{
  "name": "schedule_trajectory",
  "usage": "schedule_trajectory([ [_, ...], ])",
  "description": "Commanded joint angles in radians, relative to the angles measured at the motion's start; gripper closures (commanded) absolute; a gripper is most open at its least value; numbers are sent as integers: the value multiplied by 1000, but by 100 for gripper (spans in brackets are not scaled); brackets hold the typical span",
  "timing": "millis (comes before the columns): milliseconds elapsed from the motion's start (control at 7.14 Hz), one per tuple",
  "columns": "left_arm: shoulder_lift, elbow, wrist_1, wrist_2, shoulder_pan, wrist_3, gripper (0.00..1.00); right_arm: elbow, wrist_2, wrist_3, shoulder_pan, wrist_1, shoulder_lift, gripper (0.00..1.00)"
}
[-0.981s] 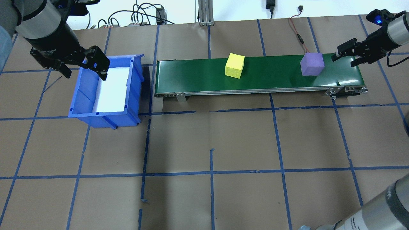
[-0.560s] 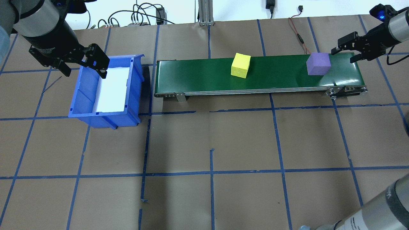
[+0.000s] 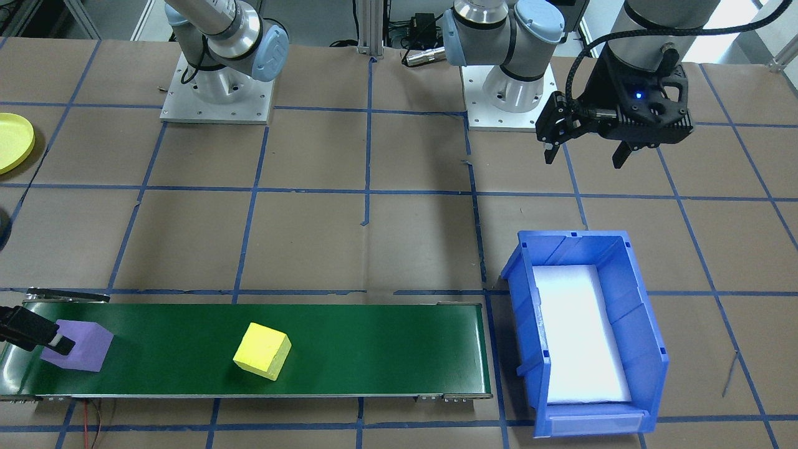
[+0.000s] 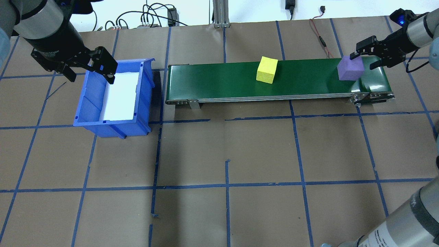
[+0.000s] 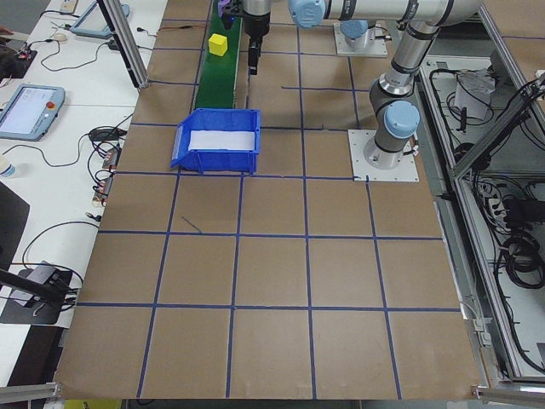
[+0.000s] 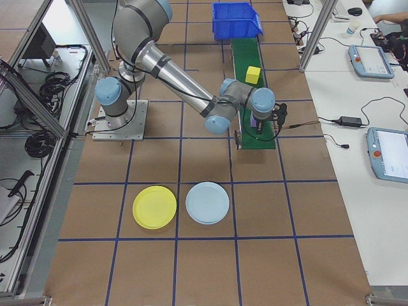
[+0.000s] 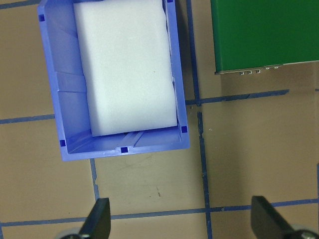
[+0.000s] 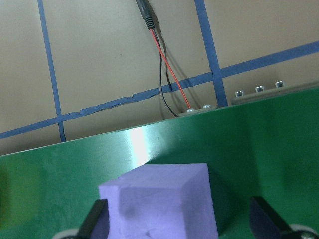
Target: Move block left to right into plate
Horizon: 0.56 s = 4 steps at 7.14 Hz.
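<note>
A purple block (image 4: 350, 68) rides the right end of the green conveyor belt (image 4: 212, 80), with a yellow block (image 4: 267, 69) near mid-belt. My right gripper (image 4: 363, 59) is open and straddles the purple block; the right wrist view shows that block (image 8: 159, 209) between the spread fingers (image 8: 94, 221), without visible contact. My left gripper (image 4: 92, 79) hangs open and empty over the table just in front of the blue bin (image 4: 87, 103). The yellow plate (image 6: 154, 206) lies on the table beyond the belt's right end, also seen as the plate (image 3: 12, 142) at the front-facing view's left edge.
A pale blue plate (image 6: 207, 203) lies beside the yellow one. The blue bin (image 7: 55, 84) holds only a white foam liner. A red and black wire (image 8: 164, 74) runs off the belt's far right end. Cables lie along the table's back edge.
Both blocks have travelled right along the belt. My right gripper has closed in on the purple block and now straddles it. The left gripper has barely moved.
</note>
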<state>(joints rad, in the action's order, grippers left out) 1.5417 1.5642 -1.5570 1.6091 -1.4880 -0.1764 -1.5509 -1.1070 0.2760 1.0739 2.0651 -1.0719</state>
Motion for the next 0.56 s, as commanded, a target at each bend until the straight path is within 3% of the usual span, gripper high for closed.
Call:
schedule_trajectory([
  [0,0,-1,0,-1,0,0,0,2,1,-3,14,9,9,0],
  [280,0,-3,0,-1,0,0,0,-1,1,-3,14,10,15,0],
  [420,0,-3,0,-3,0,0,0,-5,-11,-1,14,10,17,7],
])
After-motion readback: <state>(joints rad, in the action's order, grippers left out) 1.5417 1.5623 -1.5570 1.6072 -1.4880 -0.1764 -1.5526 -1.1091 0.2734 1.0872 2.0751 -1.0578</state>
